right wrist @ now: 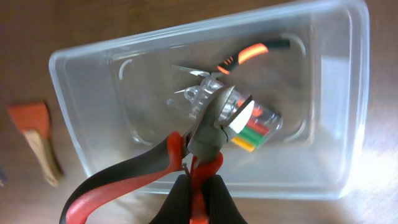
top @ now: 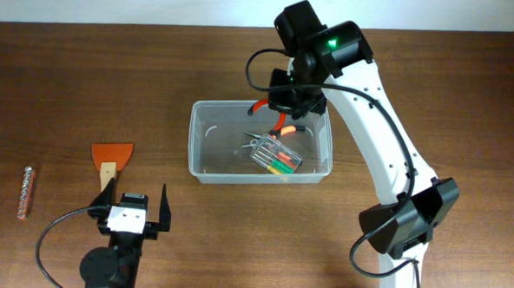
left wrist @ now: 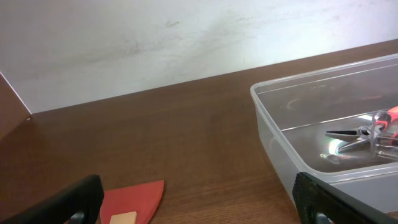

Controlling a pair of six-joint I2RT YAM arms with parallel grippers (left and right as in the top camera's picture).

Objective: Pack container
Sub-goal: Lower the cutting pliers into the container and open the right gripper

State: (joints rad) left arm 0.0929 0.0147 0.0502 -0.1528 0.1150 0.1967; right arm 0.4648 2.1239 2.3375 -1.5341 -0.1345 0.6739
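Right wrist, cutters (right wrist: 219, 123) held over container (right wrist: 314, 93), seemingly clear of rim

The table (top: 86, 84) is matt brown wood grain; the container (top: 193, 145) clear glossy plastic; the pliers (right wrist: 214, 127) have a dull metal head and smooth red-black handles.

One bin (top: 209, 146), one bit case (top: 278, 158). One cutter (right wrist: 214, 127), one pliers (right wrist: 249, 54). Lower left: one scraper (top: 112, 157), one rod (top: 26, 192).
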